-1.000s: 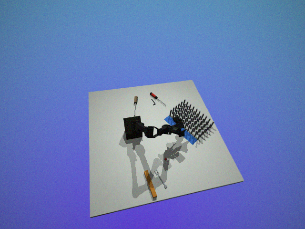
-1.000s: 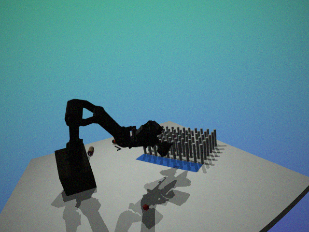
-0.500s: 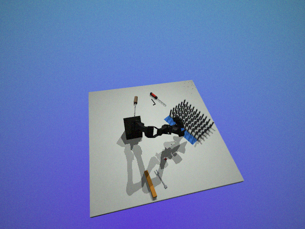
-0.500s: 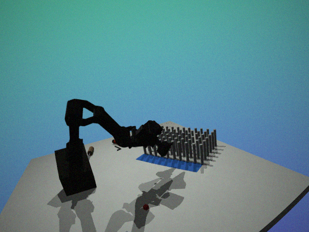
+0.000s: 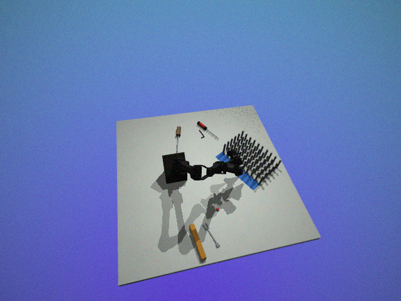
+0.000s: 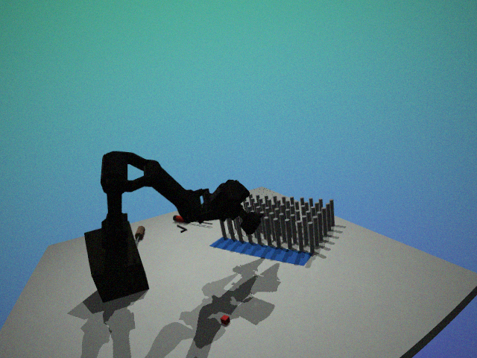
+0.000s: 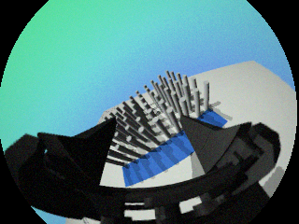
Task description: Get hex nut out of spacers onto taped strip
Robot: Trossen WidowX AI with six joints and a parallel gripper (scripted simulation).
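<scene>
- Orange bar [image 5: 197, 241]: flat on table [image 5: 142, 207] [image 6: 346, 304] [image 7: 262, 93], nearest edge in top view.
- Fork-ended tool [image 5: 212, 236]: flat just beside bar, approx. parallel, fork end twd the arm side.
- Red cube [image 5: 217, 209] [image 6: 225, 319]: on table, beyond fork tool, at the arm's shadow; well apart from spacers.
- Arm [image 5: 195, 172] [image 6: 165, 180]: black, reaching from its block base [image 5: 175, 176] [image 6: 121, 281] twd the spacers.
- Gripper [image 5: 239, 162] [image 6: 254, 216] [image 7: 149, 119]: spread wide, nothing btwn fingers; over/near strip & front spacers. Contact w/ spacers: can't tell.
- Strip [image 5: 249, 180] [image 6: 261, 250] [image 7: 161, 160]: blue, along front of spacers, striped w/ shadows.
- Spacers [image 5: 259, 158] [image 6: 288, 233] [image 7: 170, 100]: upright, in rows, behind strip.
- Nut: can't make out in any view; exact loc. unclear.
- Brown-handled tool [image 5: 178, 131] [image 6: 140, 232]: thin shaft twd base.
- Hex key [image 5: 201, 133] [image 6: 181, 228]: btwn brown- & red-handled tools, nearer the red.
- Red-handled tool [image 5: 202, 125] [image 6: 178, 218]: farthest tool in top view, shaft angled twd spacers.
</scene>
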